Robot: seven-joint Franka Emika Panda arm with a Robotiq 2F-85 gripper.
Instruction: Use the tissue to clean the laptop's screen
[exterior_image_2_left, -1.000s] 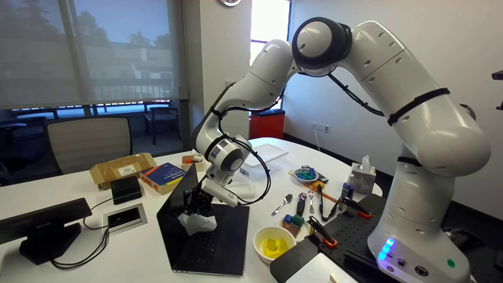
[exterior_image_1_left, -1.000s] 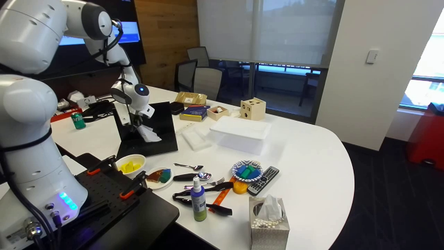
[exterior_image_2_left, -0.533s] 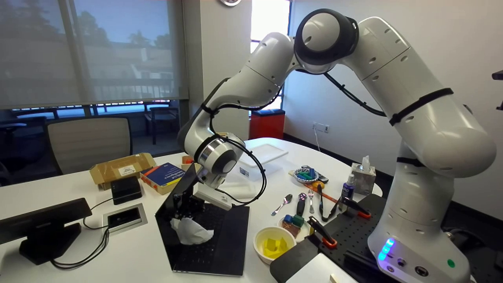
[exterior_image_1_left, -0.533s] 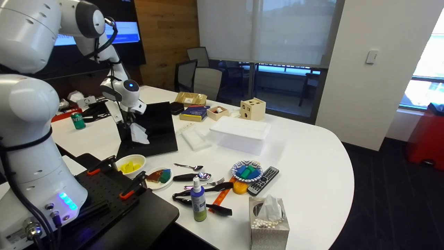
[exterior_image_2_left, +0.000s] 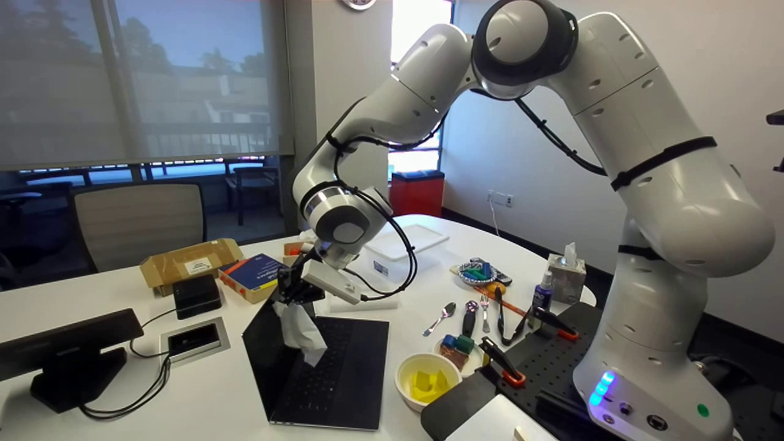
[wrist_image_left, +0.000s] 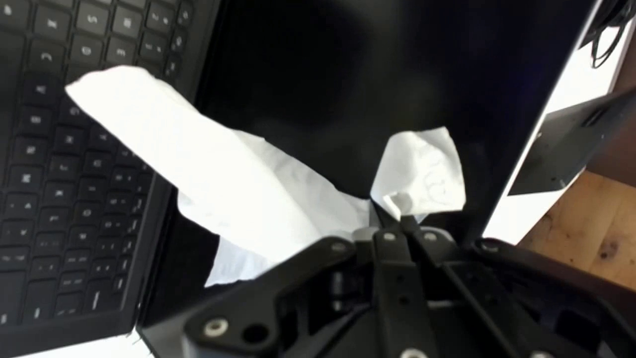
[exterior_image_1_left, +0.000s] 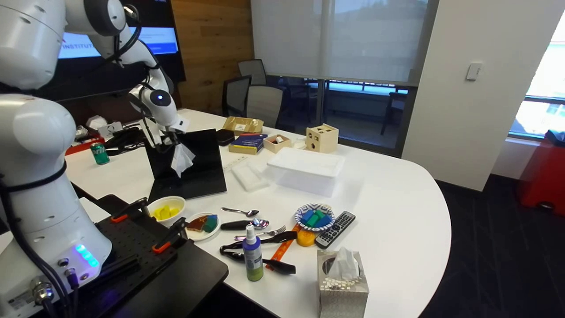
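The white tissue [wrist_image_left: 233,174] is pinched between the fingertips of my gripper [wrist_image_left: 400,219], whose jaws are pressed together. A long fold of it hangs to the left over the keyboard edge, and a small flap stands out beyond the tips. Behind it fills the laptop's screen [wrist_image_left: 308,69], dark and glossy. In both exterior views the laptop stands opened on the table, and the tissue [exterior_image_2_left: 300,334] droops in front of the screen [exterior_image_2_left: 263,361] from the gripper [exterior_image_2_left: 286,299] near the upper edge. Whether the tissue touches the panel I cannot tell.
A white bowl [exterior_image_2_left: 403,393] of yellow pieces sits close beside the laptop's base. Near the screen's back are a black box [exterior_image_2_left: 196,296], a blue book [exterior_image_2_left: 257,274] and a small monitor [exterior_image_2_left: 67,343]. A tissue box [exterior_image_1_left: 342,291] and spray bottle [exterior_image_1_left: 253,256] stand farther off.
Gripper and tissue first shifted sideways, leftward in an exterior view, then rose along the screen over the last half second. The tissue now hangs more steeply. The grip stays shut.
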